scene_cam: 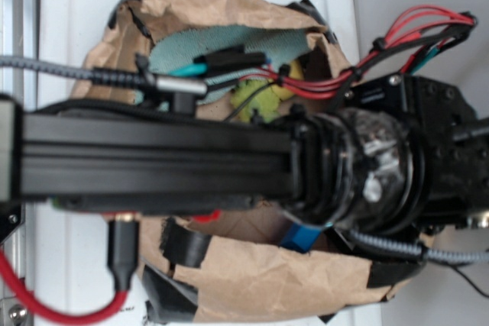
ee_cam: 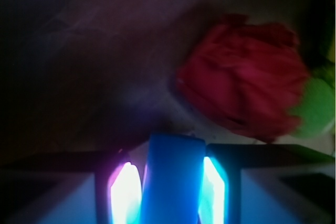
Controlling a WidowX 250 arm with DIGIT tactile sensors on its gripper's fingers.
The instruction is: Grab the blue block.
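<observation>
- From above, the black arm (scene_cam: pixel 160 162) stretches across nearly the whole scene, hiding most of what lies under it.
- Under the arm sits a crumpled brown paper bag (scene_cam: pixel 252 276), edged with black tape, resting on a white surface (scene_cam: pixel 69 265).
- A teal-blue cloth (scene_cam: pixel 206 43) lies in the far part of the bag, with something yellow-green (scene_cam: pixel 252 101) just beside it.
- A small patch of the blue block (scene_cam: pixel 299 238) peeks out below the arm's wrist joint, near the bag's lower side.
- In the wrist view, the blue block (ee_cam: pixel 174 179) stands upright between the two fingers of the gripper (ee_cam: pixel 173 190), filling the gap.
- The glowing fingers (ee_cam: pixel 125 192) sit right against either side of the block (they look pressed onto it, pinching it).
- A red fabric flower (ee_cam: pixel 244 80) lies beyond the block, a little to the right, apart from it.
- A green piece (ee_cam: pixel 317 106) touches the flower's right edge.
- The rest of the wrist view is dark and blurred; nothing else can be made out there.
</observation>
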